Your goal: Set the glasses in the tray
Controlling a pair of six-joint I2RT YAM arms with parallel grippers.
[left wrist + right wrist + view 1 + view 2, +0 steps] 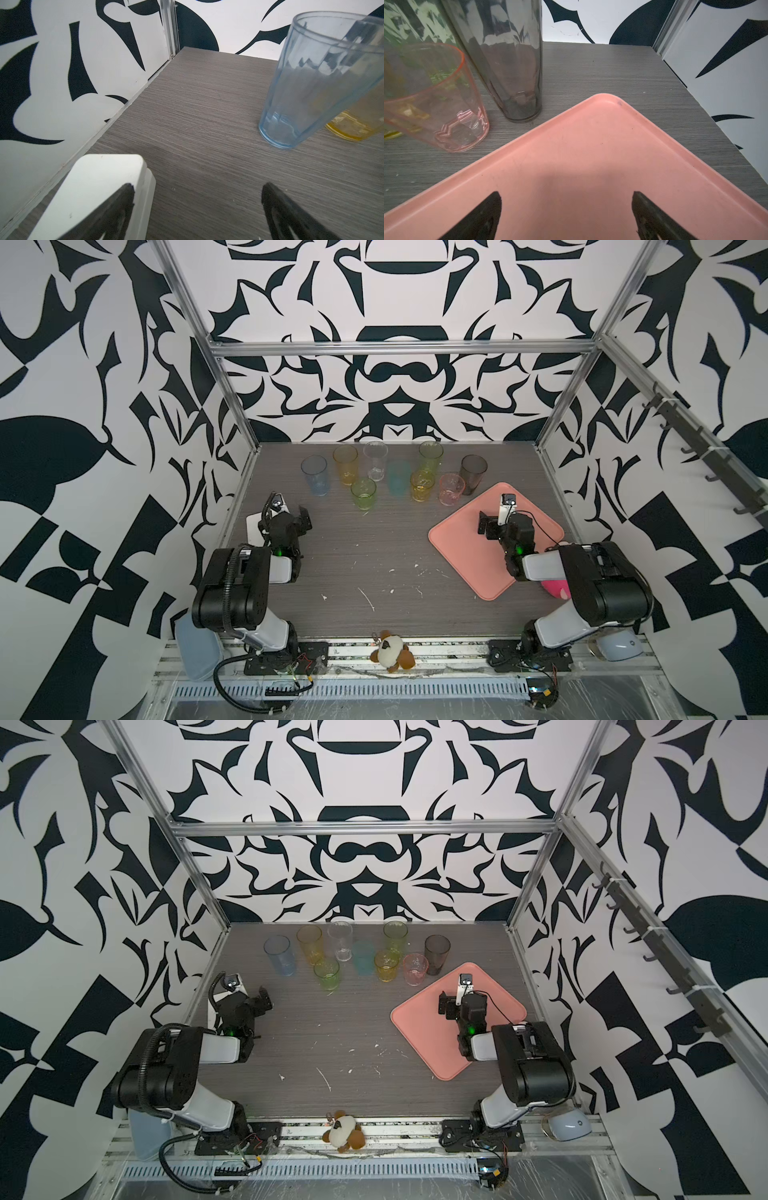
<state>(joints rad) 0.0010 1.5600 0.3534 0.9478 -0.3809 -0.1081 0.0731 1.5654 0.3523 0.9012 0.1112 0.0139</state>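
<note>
Nine see-through tumblers, all upright on the table top and outside the tray, are clustered from 11 to 1 o'clock (12 o'clock = far wall in both top views).

Back row:
- tall blue tumbler (314,476)
- tall orange tumbler (345,465)
- tall clear tumbler (375,461)
- tall green tumbler (431,456)
- tall smoky-grey tumbler (473,474)

Front row:
- short green tumbler (363,494)
- teal tumbler (399,477)
- short yellow tumbler (422,486)
- short pink tumbler (451,489)

Those seen close show faceted lower walls.

The flat salmon-pink rectangular tray (461,556), with rounded corners and a low rim, lies cornerwise at 3 o'clock. Its far corner is just beside the smoky-grey and pink tumblers, touching neither.

**Surface:** matt grey wood-grain table top (374,564), flecked with white marks toward 6 o'clock.

**Enclosure:** black-and-white patterned walls (395,385) behind aluminium frame posts (232,389).

**End effectors:**
- The left gripper (195,187), at 9 o'clock, has its black fingers spread wide with nothing between them. One finger is over a white flat block with rounded corners (99,187).
- The right gripper (566,194) is equally spread and empty above the tray. Contact with the tray cannot be told.

**Periphery:**
- A brown-and-white plush toy (392,651) lies on the front rail at 6 o'clock.
- A pale blue lidded container (195,651) stands at 7 o'clock beside the left arm's base.
</note>
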